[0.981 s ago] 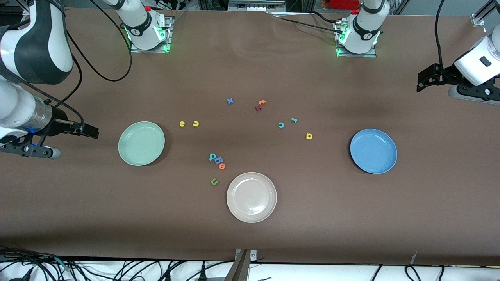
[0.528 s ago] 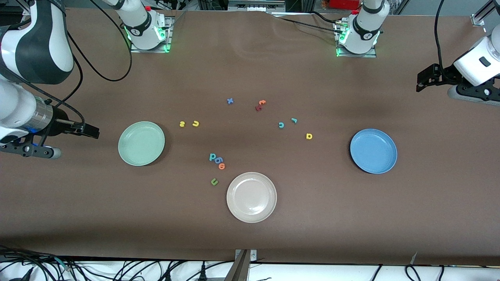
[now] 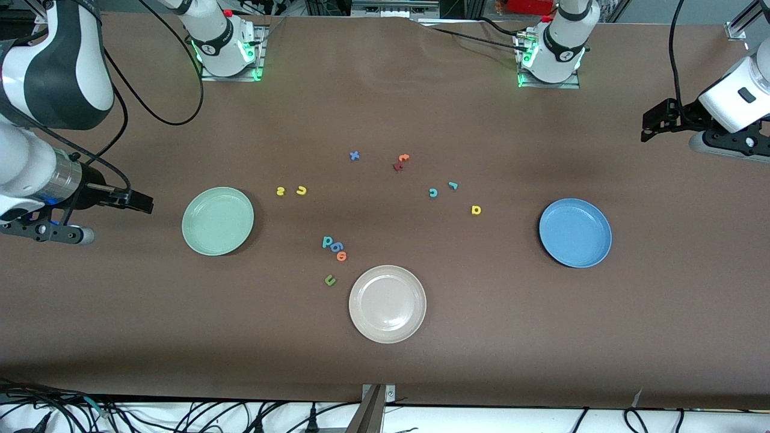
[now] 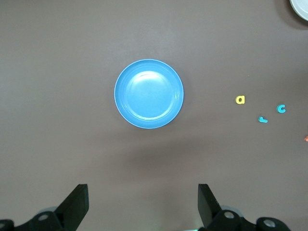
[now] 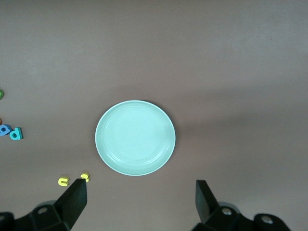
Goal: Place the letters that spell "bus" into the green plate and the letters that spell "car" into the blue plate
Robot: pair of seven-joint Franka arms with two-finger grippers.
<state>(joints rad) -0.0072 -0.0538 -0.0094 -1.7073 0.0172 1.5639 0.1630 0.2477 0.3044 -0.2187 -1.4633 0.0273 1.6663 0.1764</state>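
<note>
1. The left gripper (image 4: 142,207) hangs in the air at the left arm's end of the table, fingers (image 4: 77,204) spread wide and holding nothing.
2. The right gripper (image 5: 139,204) hangs at the right arm's end, jaws likewise spread and empty.
3. The blue plate (image 3: 575,233) lies bare toward the left arm's end.
4. The green plate (image 3: 218,221) lies bare toward the right arm's end.
5. The yellow "a" (image 3: 476,210), teal "c" (image 3: 432,192) and teal "r" (image 3: 452,185) lie loose on the table between the middle and the blue plate, apart from one another.
6. The yellow "s" (image 3: 280,191) and yellow "u" (image 3: 301,190) sit side by side near the green plate.
7. The teal "b" (image 3: 327,242) lies nearer the front camera, touching a blue letter (image 3: 336,246) that adjoins an orange "o" (image 3: 341,256).
8. A dark green "u" (image 3: 329,279) lies just beside the cream plate (image 3: 387,304).
9. A blue "x" (image 3: 354,156) and a red and orange pair (image 3: 400,162) lie farthest from the front camera.
</note>
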